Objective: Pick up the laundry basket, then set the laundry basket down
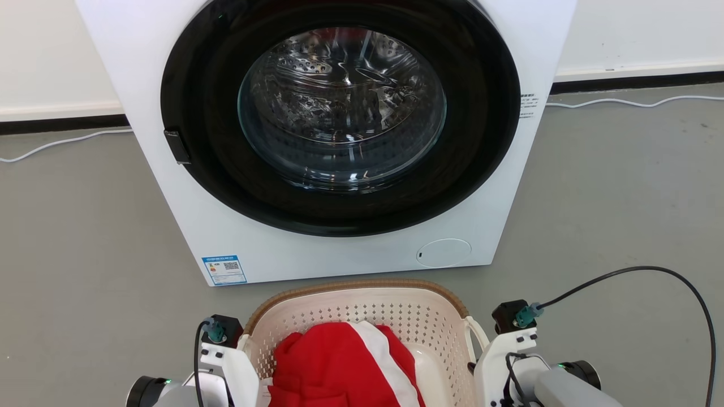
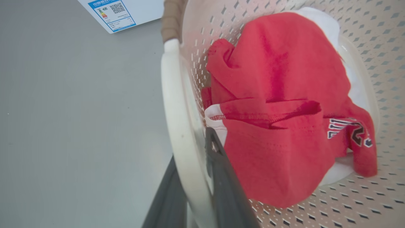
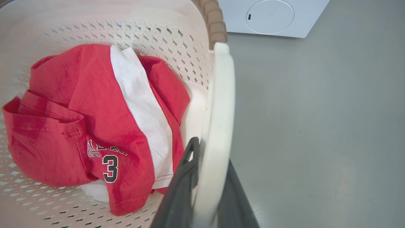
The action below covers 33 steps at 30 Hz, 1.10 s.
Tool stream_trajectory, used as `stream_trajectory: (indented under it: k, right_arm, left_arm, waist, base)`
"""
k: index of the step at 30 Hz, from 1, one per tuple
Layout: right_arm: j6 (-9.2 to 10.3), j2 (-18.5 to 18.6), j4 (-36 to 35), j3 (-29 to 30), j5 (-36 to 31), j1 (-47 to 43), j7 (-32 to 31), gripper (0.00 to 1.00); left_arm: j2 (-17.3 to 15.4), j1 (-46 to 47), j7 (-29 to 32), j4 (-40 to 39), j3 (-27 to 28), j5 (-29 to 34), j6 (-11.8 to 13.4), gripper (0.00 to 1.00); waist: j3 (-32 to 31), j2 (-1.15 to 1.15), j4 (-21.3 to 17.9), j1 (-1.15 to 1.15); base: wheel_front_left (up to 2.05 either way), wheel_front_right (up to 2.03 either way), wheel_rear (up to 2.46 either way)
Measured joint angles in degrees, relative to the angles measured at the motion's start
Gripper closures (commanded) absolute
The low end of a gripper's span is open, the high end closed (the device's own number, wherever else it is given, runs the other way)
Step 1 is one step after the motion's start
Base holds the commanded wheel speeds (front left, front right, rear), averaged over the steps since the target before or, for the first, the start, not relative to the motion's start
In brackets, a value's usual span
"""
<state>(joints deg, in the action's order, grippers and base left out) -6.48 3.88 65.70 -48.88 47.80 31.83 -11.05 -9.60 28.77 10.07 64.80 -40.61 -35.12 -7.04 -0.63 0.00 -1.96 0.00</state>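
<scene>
The laundry basket (image 1: 362,308), cream-white and perforated with a brown woven rim, sits low in the head view just before the washing machine. A red and white garment (image 1: 334,362) lies inside it. In the left wrist view my left gripper (image 2: 193,180) is shut on the basket's white loop handle (image 2: 177,104), one dark finger on each side of it. In the right wrist view my right gripper (image 3: 210,180) is shut the same way on the other handle (image 3: 223,95). Whether the basket's bottom touches the floor is hidden.
The big white washing machine (image 1: 169,186) stands close behind the basket, its round glass door (image 1: 342,107) closed. White cables (image 1: 56,144) run along the floor by the wall. A black cable (image 1: 679,280) loops from my right wrist. Grey floor (image 1: 611,198) spreads on both sides.
</scene>
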Motion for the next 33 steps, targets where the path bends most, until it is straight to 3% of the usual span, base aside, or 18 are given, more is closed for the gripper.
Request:
stream_trajectory:
  k: [33]
  right_arm:
    - [0.0,-0.1,1.9,-5.0,4.8,0.2,0.5,1.0]
  left_arm:
    - [0.1,0.0,-1.8,2.0,-6.0,-6.8,0.0,1.0]
  waist:
    - [-0.3,0.0,-0.4,0.0]
  base:
    - [0.0,0.0,0.0]
